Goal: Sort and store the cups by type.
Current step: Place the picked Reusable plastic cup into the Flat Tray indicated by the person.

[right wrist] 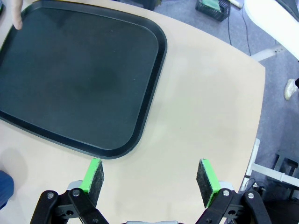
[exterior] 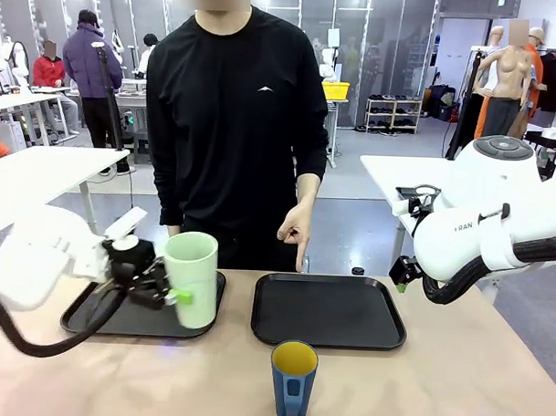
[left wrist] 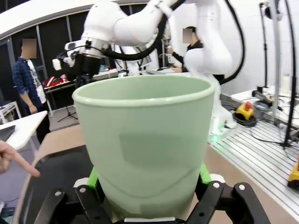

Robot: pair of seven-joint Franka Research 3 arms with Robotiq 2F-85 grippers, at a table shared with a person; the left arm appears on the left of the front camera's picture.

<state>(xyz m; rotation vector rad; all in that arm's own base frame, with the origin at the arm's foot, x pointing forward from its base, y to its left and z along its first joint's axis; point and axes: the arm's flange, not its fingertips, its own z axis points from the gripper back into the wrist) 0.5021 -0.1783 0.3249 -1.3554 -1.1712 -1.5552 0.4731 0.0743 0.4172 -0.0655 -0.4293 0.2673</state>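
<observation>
Tumbler [exterior: 191,278]: tall, pale mint-green plastic, no handle, upright with its mouth up, at the right end of the left tray [exterior: 82,315]; I cannot tell whether its base touches the tray.
Mug [exterior: 293,382]: shorter, dark blue, yellow inside, handle towards the robot; it stands on the desk just in front of the right tray [exterior: 329,310].
Left hand [left wrist: 148,179]: level, green pads clamped on the tumbler's lower body from both sides.
Right hand [right wrist: 150,179]: jaws wide apart, holding nothing, looking down on bare desk beside the right tray's corner.
Person's hand [exterior: 295,229]: index finger pointing down at the right tray's far edge.
Desk [exterior: 455,378]: pale beige top with two black trays side by side.
Room: white tables, people standing farther back.
</observation>
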